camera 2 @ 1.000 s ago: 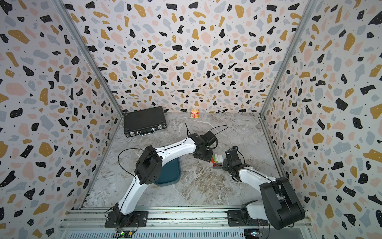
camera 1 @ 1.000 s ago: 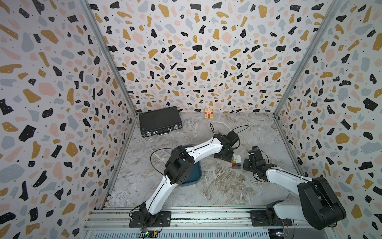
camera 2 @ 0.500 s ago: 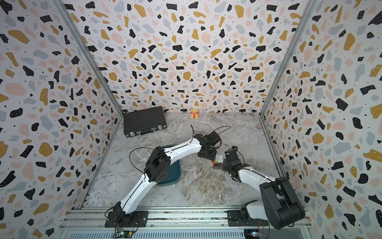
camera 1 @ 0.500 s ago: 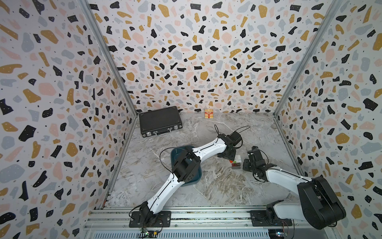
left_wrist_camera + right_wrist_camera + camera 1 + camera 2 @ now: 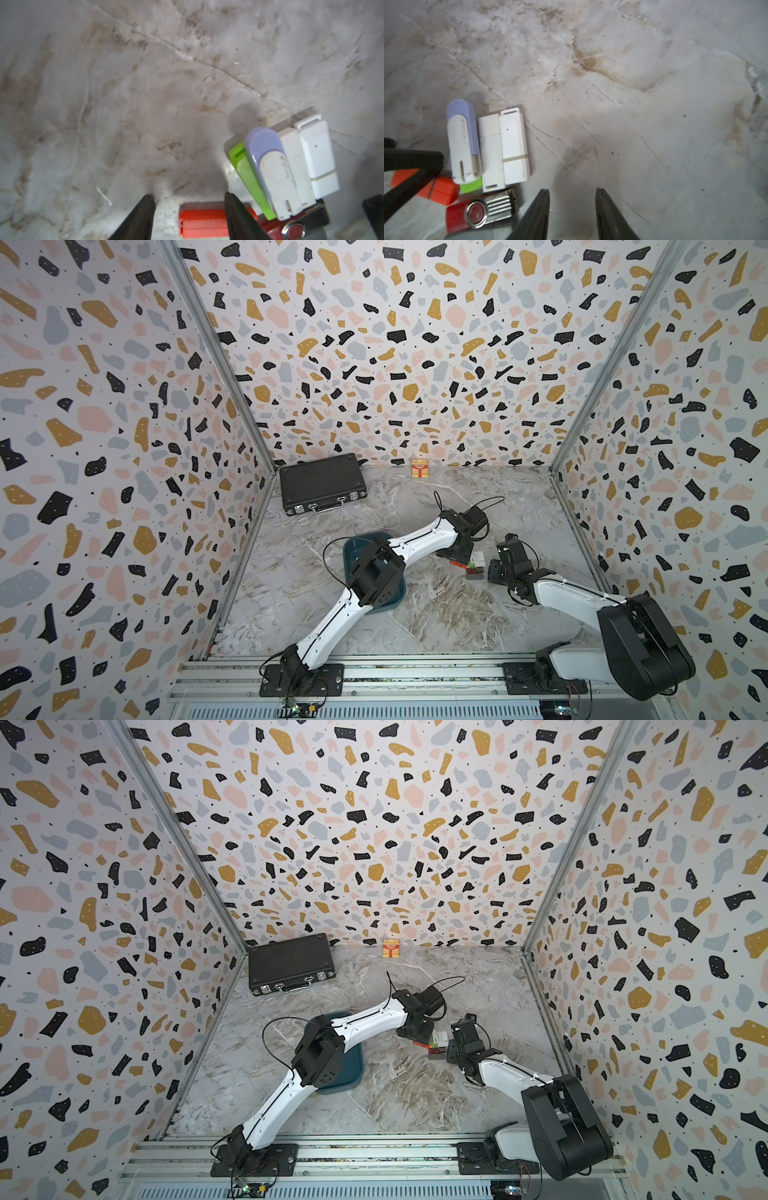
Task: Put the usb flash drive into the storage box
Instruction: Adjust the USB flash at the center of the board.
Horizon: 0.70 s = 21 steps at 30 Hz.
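1. The storage box (image 5: 351, 551) is a shallow dark teal tub with no lid. It sits on the marbled surface (image 5: 419, 614). In both top views the left arm's elbow covers most of it, so I cannot tell what it holds.
2. A black briefcase (image 5: 322, 483) lies shut near the back wall. A small red-and-yellow carton (image 5: 420, 468) stands against that wall.
3. The usb flash drives (image 5: 473, 565) lie outside the box, in a tight cluster on the surface between the two claws.
4. The purple-and-white drive (image 5: 463, 141) rests on top of the green drive (image 5: 471, 186). Two white drives (image 5: 491, 151) (image 5: 513, 145) lie touching, side by side. The red drive (image 5: 479, 212), which has a metal swivel, lies across their ends. The orange drive (image 5: 438, 189) is beside the green one.
5. The left claw (image 5: 188, 195) is about half open, with its fingers astride the orange drive and a gap showing on one side. It grips nothing.
6. The right claw (image 5: 572, 190) is partly open over bare surface just beside the red drive, and it is empty.
7. Count: seven drives, one storage box, one briefcase, one carton.
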Each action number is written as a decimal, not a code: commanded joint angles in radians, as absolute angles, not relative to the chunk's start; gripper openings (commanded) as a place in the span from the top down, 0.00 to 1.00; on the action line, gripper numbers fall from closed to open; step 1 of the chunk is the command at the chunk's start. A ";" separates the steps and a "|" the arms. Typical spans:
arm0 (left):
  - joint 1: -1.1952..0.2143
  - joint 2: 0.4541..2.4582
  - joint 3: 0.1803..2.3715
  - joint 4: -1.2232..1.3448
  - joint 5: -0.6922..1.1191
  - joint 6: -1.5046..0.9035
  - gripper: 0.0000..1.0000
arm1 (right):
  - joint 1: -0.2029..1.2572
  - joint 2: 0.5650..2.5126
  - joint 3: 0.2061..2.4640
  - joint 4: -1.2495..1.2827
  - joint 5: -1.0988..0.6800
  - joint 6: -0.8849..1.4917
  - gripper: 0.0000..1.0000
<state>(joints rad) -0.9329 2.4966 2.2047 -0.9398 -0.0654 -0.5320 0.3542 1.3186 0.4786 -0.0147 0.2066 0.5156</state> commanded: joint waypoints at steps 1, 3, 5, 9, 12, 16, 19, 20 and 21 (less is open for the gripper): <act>-0.940 2.457 2.134 -1.018 -0.076 -0.498 0.42 | 0.360 1.321 0.514 -0.037 0.224 0.511 0.58; -0.940 2.439 2.099 -1.014 -0.049 -0.484 0.42 | 0.361 1.321 0.515 -0.037 0.224 0.510 0.58; -0.942 2.423 2.066 -1.013 -0.006 -0.461 0.43 | 0.362 1.323 0.515 -0.037 0.223 0.511 0.58; -0.954 2.361 1.964 -0.963 0.046 -0.414 0.43 | 0.363 1.324 0.516 -0.037 0.224 0.509 0.58; -0.954 2.318 1.927 -0.937 0.059 -0.401 0.43 | 0.365 1.323 0.515 -0.037 0.227 0.509 0.58; -0.955 2.282 1.926 -0.916 0.059 -0.394 0.42 | 0.365 1.325 0.517 -0.037 0.227 0.509 0.58; -0.954 2.268 1.912 -0.891 0.081 -0.411 0.42 | 0.366 1.325 0.517 -0.037 0.229 0.509 0.58; -0.954 2.262 1.904 -0.879 0.091 -0.419 0.42 | 0.366 1.325 0.517 -0.037 0.230 0.509 0.58; -0.954 2.260 1.896 -0.865 0.096 -0.426 0.42 | 0.366 1.325 0.517 -0.037 0.230 0.509 0.58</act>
<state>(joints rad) -0.9504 2.3032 1.9167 -0.9024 0.0628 -0.4191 0.3603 1.3224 0.4820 -0.0147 0.2111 0.5148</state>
